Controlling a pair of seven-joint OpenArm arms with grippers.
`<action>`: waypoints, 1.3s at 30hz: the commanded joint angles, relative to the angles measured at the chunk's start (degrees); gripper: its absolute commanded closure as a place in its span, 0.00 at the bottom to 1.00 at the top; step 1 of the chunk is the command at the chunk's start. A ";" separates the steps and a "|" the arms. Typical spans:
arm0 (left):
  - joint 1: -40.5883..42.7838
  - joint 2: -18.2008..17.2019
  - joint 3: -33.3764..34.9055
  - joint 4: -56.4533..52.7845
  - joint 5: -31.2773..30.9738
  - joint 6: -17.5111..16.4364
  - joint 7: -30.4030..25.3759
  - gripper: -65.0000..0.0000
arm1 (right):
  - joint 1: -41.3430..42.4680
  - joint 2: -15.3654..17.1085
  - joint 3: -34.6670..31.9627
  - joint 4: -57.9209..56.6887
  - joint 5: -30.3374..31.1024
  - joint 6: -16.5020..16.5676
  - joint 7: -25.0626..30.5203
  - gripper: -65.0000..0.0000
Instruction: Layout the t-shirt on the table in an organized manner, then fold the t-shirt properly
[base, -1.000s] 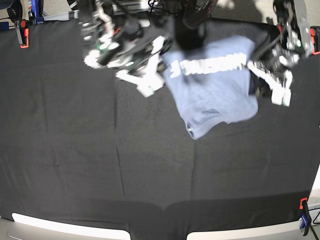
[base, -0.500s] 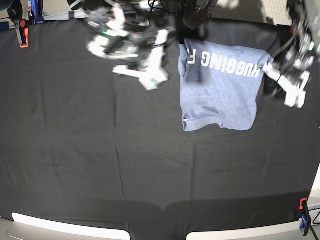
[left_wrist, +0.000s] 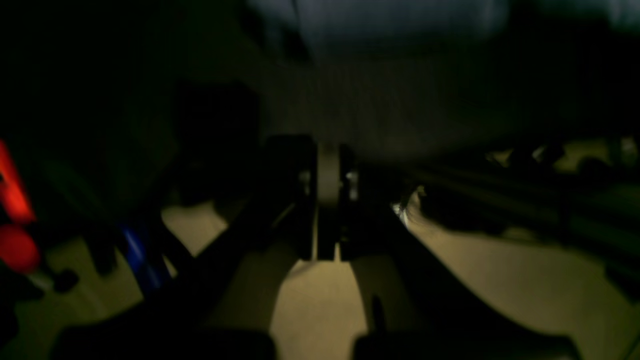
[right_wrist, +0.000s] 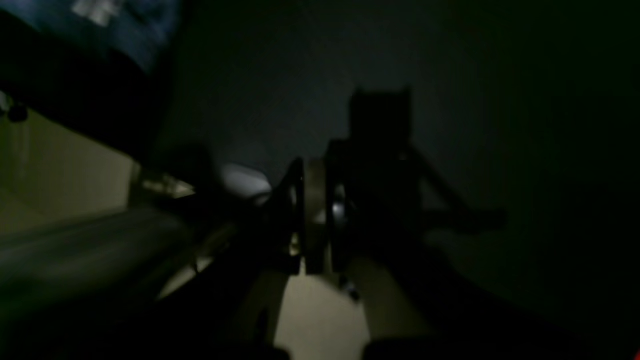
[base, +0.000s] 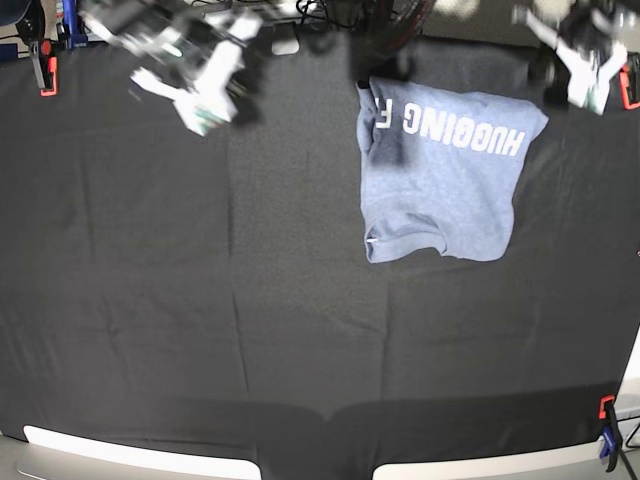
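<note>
While both jaw pairs stay pressed together on nothing, the left gripper (base: 588, 92) and right gripper (base: 200, 115) flank the folded blue-grey cotton t-shirt (base: 440, 185).

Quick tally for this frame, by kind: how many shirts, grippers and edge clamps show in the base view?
T-shirt: 1, lying on the table
Grippers: 2, the left gripper and the right gripper, both off the shirt
Clamps: 3, one at the far corner, one at the opposite far edge, one at the near corner
Total: 6
</note>
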 joint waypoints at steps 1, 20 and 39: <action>1.73 -0.37 -0.39 1.05 -0.57 -0.15 -0.98 1.00 | -2.03 0.15 0.98 1.09 1.75 1.81 -0.50 1.00; -1.99 -0.37 0.22 -43.98 -10.38 -14.10 -8.02 1.00 | -5.03 2.62 2.14 -39.82 4.24 7.19 -4.98 1.00; -27.67 3.39 0.20 -89.90 7.87 -7.08 -44.22 0.75 | 30.45 7.85 -15.82 -103.75 -14.03 6.80 36.22 0.96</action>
